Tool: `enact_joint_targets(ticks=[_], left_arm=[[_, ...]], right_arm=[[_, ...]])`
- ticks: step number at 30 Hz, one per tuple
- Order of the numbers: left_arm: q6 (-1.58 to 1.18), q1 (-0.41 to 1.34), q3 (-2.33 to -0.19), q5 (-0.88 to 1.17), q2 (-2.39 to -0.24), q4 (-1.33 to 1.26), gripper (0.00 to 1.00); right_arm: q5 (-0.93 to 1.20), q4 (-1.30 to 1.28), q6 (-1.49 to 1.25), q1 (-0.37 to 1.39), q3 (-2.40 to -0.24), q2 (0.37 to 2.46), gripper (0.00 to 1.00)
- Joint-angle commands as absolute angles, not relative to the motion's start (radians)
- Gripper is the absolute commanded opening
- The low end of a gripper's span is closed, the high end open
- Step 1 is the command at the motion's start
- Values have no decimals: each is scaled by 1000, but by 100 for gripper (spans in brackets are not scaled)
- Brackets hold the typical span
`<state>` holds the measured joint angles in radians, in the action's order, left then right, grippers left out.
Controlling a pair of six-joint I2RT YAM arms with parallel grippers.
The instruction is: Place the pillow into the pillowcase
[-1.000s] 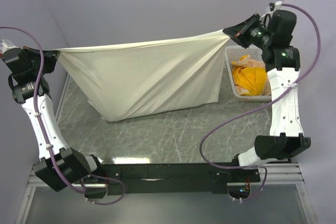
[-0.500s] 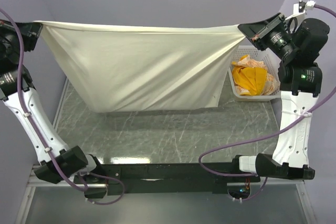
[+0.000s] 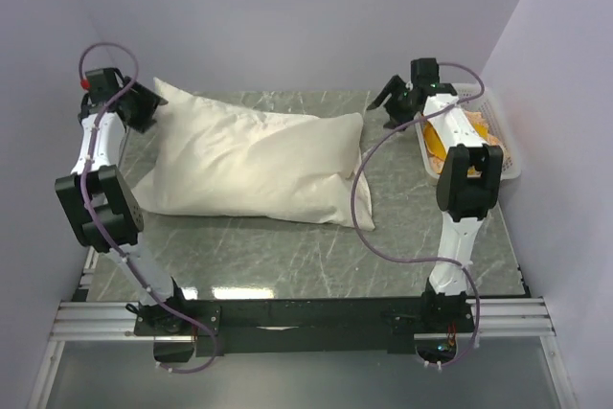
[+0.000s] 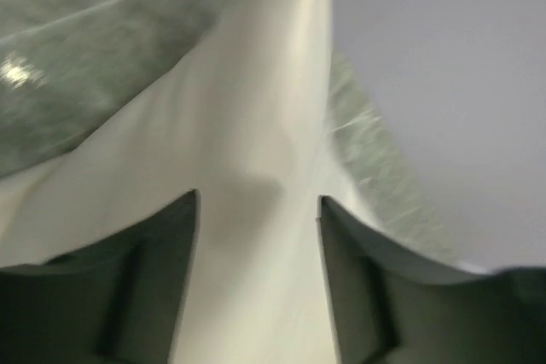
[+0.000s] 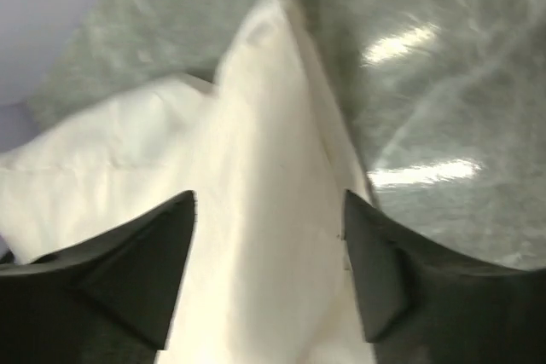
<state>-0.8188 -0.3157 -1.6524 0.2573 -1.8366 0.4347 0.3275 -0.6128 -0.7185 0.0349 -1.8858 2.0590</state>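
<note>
No pillow inside the limp pillowcase (image 3: 254, 165), which lies flat mid-table. Wrist views are blurred. Left gripper (image 3: 144, 107) and right gripper (image 3: 391, 102) are both released, each with its jaws spread, the right one empty and clear of the cloth. Basket (image 3: 508, 165) and orange cloth (image 3: 436, 136) are partly behind the right arm. Grey-green marble table (image 3: 316, 246), lilac walls (image 3: 287, 16).

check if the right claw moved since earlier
Yes. The right claw came down and left, from above the basket to beside its left wall.
</note>
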Motion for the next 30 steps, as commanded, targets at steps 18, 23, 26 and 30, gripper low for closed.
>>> enact_joint_targets(ticks=[18,23,26,30], left_arm=[[-1038,-193,-726,-396,-980,469,93],[-1155,-230,-609,-430,-940,491,98],[-1146,-323,-559,-362,-948,440,99],[-1121,-370,-517,-289,-1015,322,99]], right_arm=[[58,-169,-715,321,-551,963,88],[135,-68,-741,344,-437,991,82],[153,-25,-759,351,-410,1023,81],[184,52,-791,370,-380,1094,76]])
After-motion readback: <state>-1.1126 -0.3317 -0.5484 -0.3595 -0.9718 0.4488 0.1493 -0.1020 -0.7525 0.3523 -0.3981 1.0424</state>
